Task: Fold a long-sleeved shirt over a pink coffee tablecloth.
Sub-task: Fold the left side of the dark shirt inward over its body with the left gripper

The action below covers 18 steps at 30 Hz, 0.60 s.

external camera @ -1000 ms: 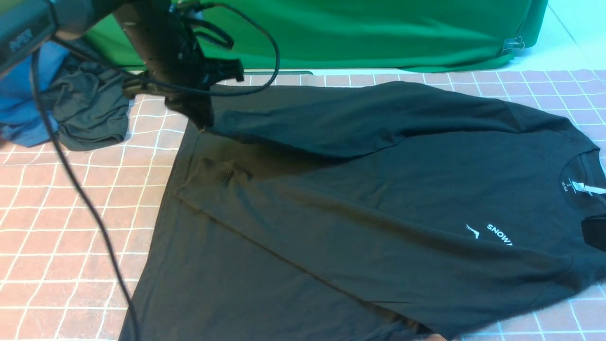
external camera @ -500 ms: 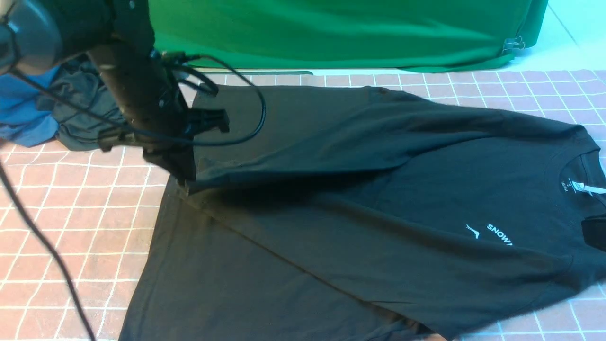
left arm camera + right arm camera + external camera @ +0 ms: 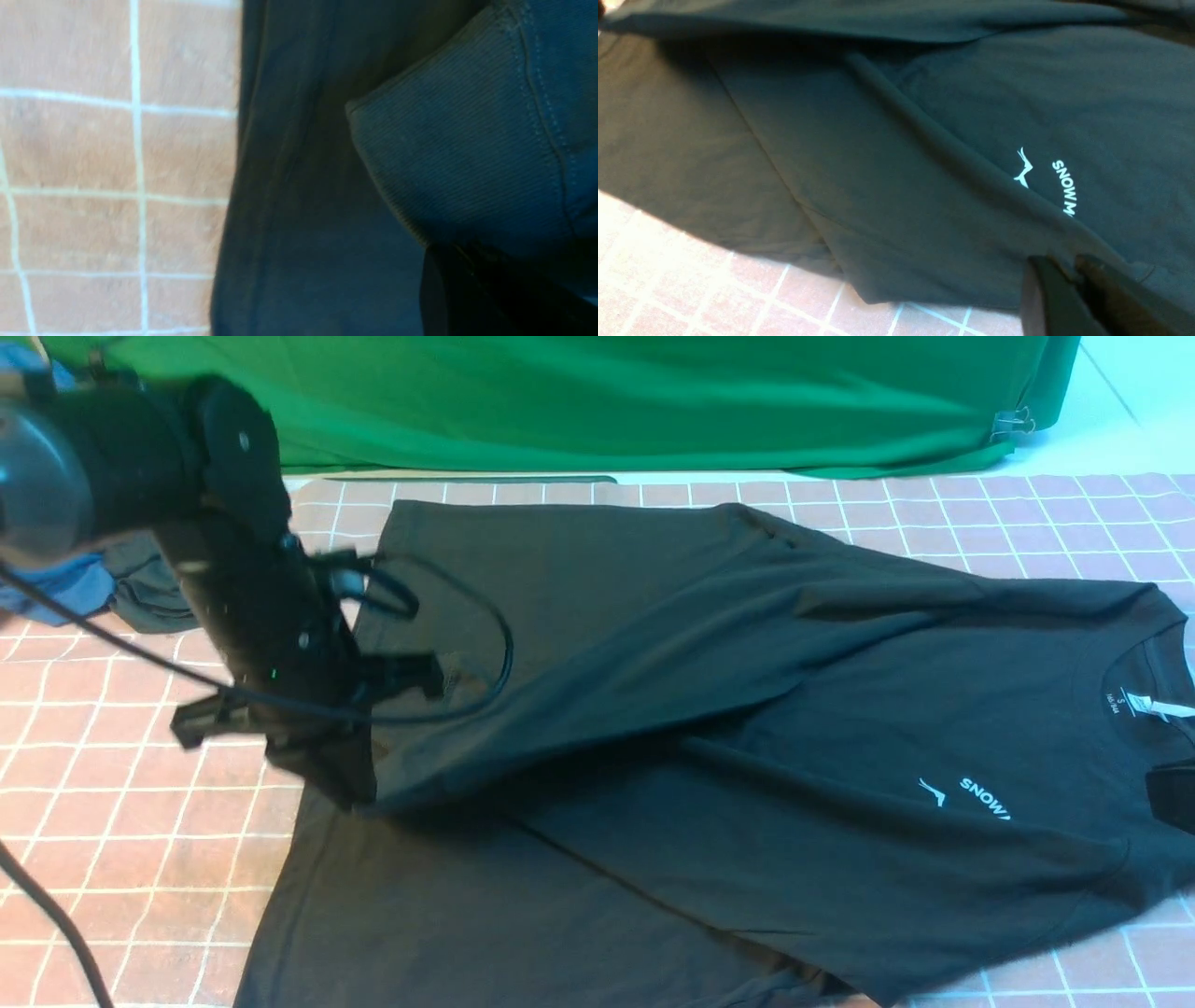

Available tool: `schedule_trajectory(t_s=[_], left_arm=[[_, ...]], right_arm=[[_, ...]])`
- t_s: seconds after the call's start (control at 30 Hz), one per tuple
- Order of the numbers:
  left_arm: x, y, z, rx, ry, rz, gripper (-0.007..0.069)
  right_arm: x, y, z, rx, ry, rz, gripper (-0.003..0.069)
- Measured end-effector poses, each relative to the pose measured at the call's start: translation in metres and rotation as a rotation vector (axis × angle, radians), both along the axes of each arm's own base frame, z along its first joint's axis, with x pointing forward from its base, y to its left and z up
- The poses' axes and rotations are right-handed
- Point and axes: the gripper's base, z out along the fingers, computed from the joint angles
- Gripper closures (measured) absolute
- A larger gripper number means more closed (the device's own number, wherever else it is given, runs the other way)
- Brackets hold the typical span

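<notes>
Left pincer (image 3: 359, 795): you have it clamped tight on the sleeve cuff (image 3: 458, 163), low over the hem end of the shirt, with the sleeve drawn across the body.
Shirt position: the long-sleeved shirt (image 3: 747, 859) lies spread on the pink coffee tablecloth (image 3: 121, 803), print up, collar toward the robot's right.
Right pincer (image 3: 1071, 273): narrow, and it looks to be hovering over the shirt near the white print.
Risk, left side: if you release the cuff at an angle, the sleeve will likely land skewed and overhang the hem.
Risk, middle: pull too hard and the taut sleeve may drag the body into creases.
Risk, right side: if that nip slips, the whole shirt could slide along the surface.
Count: one dark grey-green garment (image 3: 140, 597), one blue cloth (image 3: 56, 593), one shirt, one tablecloth, one green backdrop (image 3: 653, 401), two pincers.
</notes>
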Motion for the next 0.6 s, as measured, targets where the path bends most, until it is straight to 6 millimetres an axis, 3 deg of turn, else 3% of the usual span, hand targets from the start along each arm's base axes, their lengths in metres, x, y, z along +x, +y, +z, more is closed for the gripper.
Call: schedule_trajectory(t_s=[0.23,0.37,0.53,0.6], left_arm=[[0.002,0.002,-0.003,0.022,-0.032,-0.007,0.0569],[0.003,0.002,-0.003,0.023,-0.05,-0.006,0.0473],[0.008,0.007,0.001,0.074,-0.086,-0.027,0.026],[0.011,0.008,0.006,0.093,-0.101,-0.024,0.0221]], right_arm=[[0.0,0.0,0.0,0.0,0.001,0.0,0.0547],[0.0,0.0,0.0,0.0,0.001,0.0,0.0542],[0.0,0.0,0.0,-0.002,0.001,0.0,0.0536],[0.0,0.0,0.0,-0.005,0.0,0.0,0.0536]])
